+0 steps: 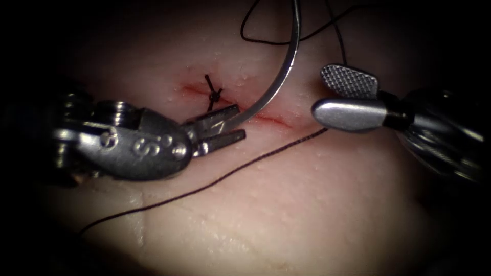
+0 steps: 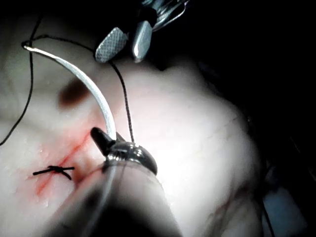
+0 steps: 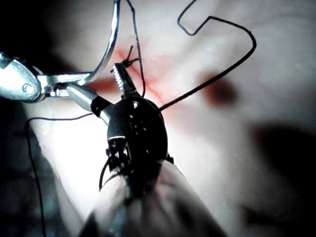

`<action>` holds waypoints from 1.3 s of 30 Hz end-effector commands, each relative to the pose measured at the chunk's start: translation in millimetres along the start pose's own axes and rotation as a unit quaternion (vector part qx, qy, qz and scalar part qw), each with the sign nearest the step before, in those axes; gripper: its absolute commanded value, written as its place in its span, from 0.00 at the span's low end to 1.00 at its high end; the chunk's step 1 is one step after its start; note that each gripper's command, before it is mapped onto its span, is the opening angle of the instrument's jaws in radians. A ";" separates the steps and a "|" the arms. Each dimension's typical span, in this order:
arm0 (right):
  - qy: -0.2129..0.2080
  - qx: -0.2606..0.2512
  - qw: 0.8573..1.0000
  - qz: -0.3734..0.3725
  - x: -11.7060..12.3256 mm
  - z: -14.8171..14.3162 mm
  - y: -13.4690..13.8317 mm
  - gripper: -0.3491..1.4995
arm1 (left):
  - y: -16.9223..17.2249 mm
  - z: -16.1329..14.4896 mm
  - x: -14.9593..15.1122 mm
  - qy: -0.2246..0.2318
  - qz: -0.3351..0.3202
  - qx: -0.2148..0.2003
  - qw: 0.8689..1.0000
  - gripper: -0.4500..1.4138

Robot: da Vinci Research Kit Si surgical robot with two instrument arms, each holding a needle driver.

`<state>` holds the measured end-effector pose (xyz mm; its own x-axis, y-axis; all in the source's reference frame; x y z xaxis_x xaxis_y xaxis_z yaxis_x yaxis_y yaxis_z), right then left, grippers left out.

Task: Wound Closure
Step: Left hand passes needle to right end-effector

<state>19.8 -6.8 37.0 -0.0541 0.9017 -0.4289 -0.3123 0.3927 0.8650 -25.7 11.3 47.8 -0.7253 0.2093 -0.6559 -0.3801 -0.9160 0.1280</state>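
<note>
In the endoscope view, the left pincer (image 1: 225, 128) is seen clamped on one end of the curved needle (image 1: 279, 76), just over the cut (image 1: 240, 105) in the tissue (image 1: 307, 204). The needle arcs up and away to the far side, clear of the tissue. The right pincer (image 1: 337, 97) is held with its jaws apart and nothing between them, to the right of the needle and near the right end of the cut. A tied knot (image 1: 214, 94) with short ends sits on the left part of the cut. Dark thread (image 1: 215, 181) is laid across the near tissue from lower left towards the right tool.

In the left wrist view, the needle (image 2: 94, 91) is gripped by the left pincer (image 2: 111, 143); the knot (image 2: 55, 170) lies on the reddened cut (image 2: 69, 153), and the gaping right pincer (image 2: 126, 44) hangs beyond.

In the right wrist view, the right pincer (image 3: 101, 89) is spread wide beside the needle (image 3: 109, 49), which is held in the left pincer (image 3: 64, 79). Thread (image 3: 222, 74) loops over the tissue.
</note>
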 end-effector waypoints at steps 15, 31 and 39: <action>-0.011 -0.029 0.998 0.050 -0.5 2.0 1.5 0.88 | 2.4 -0.5 0.8 -0.019 0.077 0.028 0.996 0.00; -0.030 -0.085 0.994 0.065 0.8 4.3 1.3 0.74 | 2.3 -0.7 0.7 -0.076 0.175 0.091 0.977 0.00; -0.027 -0.103 0.992 0.072 0.9 4.5 1.2 0.48 | 1.7 -0.8 0.7 -0.091 0.199 0.119 0.969 0.00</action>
<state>23.0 -4.0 38.4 -0.0639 0.9560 -0.2863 -0.4949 0.2188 0.8410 -25.9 10.4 46.5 -0.9231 -0.0650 -0.3791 -0.1580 -0.8345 0.5278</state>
